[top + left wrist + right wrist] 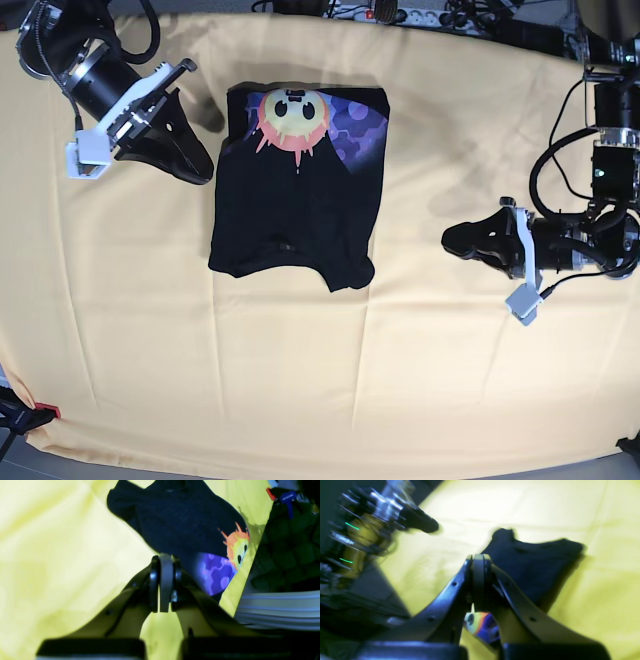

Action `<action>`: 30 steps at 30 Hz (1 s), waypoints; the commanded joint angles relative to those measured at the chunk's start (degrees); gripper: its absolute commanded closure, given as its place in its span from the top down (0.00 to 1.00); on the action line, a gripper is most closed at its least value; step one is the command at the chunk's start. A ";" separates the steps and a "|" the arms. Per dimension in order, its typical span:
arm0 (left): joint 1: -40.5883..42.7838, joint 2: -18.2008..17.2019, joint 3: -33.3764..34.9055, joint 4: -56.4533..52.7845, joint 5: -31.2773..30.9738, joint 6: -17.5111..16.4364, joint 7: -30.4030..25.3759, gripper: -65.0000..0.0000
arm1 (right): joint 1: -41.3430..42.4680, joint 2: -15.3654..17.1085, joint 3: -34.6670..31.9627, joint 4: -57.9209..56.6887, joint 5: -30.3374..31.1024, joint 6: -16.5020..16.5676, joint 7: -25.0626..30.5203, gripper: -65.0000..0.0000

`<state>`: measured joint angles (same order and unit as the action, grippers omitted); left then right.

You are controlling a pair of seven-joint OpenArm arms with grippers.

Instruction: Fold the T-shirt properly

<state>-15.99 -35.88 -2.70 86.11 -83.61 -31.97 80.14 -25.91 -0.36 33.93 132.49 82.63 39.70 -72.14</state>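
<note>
While the black T-shirt lies as a compact rectangle a little left of centre on the far half of the pale yellow tablecloth covering the worktop, its sun-face print on purple hexagons shows along the far edge. Sides look tucked in, so most of the folding seems done; the near edge is lumpy and may want one more fold or smoothing. Both arms stand clear of the cloth. Left claw is closed and empty, well right of the shirt; right claw is likewise closed on nothing, just beside its far left corner
</note>
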 commanded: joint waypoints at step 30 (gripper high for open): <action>90.99 5.81 -34.69 45.57 1.64 0.63 -0.14 0.00 | -49.09 2.78 21.07 -2.45 2.37 -0.26 -7.86 0.00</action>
<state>74.63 -29.45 -37.10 131.04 -80.12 -31.07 80.62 -74.15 2.04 54.59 129.60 84.05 39.18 -80.34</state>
